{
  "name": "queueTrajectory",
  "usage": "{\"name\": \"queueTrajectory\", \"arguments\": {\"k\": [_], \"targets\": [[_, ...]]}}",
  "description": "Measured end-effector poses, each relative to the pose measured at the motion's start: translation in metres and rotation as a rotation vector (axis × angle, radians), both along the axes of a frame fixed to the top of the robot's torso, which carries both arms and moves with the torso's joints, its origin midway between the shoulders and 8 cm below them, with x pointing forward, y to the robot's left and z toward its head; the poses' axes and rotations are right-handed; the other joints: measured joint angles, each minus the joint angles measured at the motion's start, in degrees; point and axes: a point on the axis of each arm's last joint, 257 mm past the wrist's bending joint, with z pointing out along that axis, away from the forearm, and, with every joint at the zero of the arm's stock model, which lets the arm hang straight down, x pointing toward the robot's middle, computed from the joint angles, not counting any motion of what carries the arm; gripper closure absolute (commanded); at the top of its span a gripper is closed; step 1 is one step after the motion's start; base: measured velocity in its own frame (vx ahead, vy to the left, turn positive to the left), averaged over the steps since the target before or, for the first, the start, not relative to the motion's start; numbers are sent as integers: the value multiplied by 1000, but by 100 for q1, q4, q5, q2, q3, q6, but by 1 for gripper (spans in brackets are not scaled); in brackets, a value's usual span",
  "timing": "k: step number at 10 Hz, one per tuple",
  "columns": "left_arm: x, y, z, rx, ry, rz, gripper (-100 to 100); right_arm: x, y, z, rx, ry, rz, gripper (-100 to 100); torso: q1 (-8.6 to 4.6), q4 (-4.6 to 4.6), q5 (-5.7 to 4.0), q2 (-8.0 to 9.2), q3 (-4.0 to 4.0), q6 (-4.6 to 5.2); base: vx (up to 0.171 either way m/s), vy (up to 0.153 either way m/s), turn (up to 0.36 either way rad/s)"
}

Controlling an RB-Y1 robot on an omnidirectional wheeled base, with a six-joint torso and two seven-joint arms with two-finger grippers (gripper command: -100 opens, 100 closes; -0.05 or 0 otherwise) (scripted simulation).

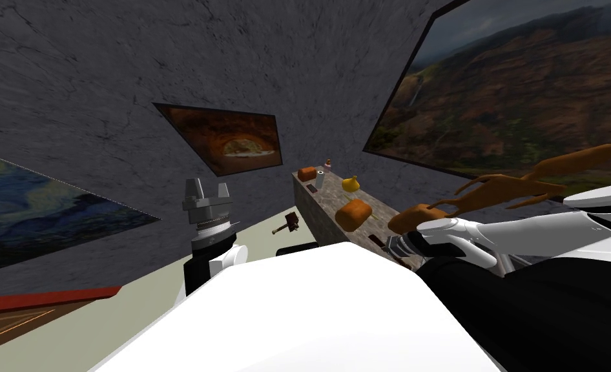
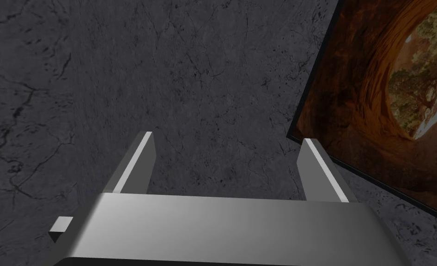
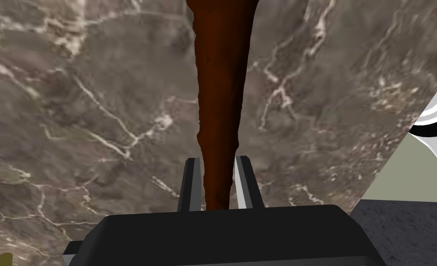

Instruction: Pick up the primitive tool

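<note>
Dark brown tool [image 3: 222,92], a long tapered shaft (the thing to pick up, by my reading), runs out from the right gripper [image 3: 217,158] over the marbled counter [image 3: 97,115]. Both fingers press its narrow end, so the claw is clenched on it. Cannot tell whether the tool rests on the counter or hangs just above it.

Left gripper [image 2: 227,137] is raised off the counter's near end, fingers spread wide, nothing between them.

A bread loaf [image 1: 353,214] sits further along the counter. A small hammer [image 1: 289,222] lies off the counter's side, toward the left gripper.

Step in hand: grasp made, lift not yet done. The next move calls for a straight rise off the counter with a firm grip. The hold is at the thin end, so the long shaft may droop or swing.
</note>
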Motion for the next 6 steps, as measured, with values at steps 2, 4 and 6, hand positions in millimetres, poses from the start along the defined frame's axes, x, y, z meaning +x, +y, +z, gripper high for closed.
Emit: {"name": "queueTrajectory", "arguments": {"k": [2,4,6], "targets": [[0,0,0,0,0,0,0,12,2,6,0,0,16,100,1,2,-1,7,4,-1,-28,-4,-53],[0,0,0,0,0,0,0,23,4,12,-1,1,32,100,3,1,0,4,3,-1,-22,-4,-65],[0,0,0,0,0,0,0,29,7,16,-1,1,37,0,3,0,-1,0,1,0,-4,0,-4]]}}
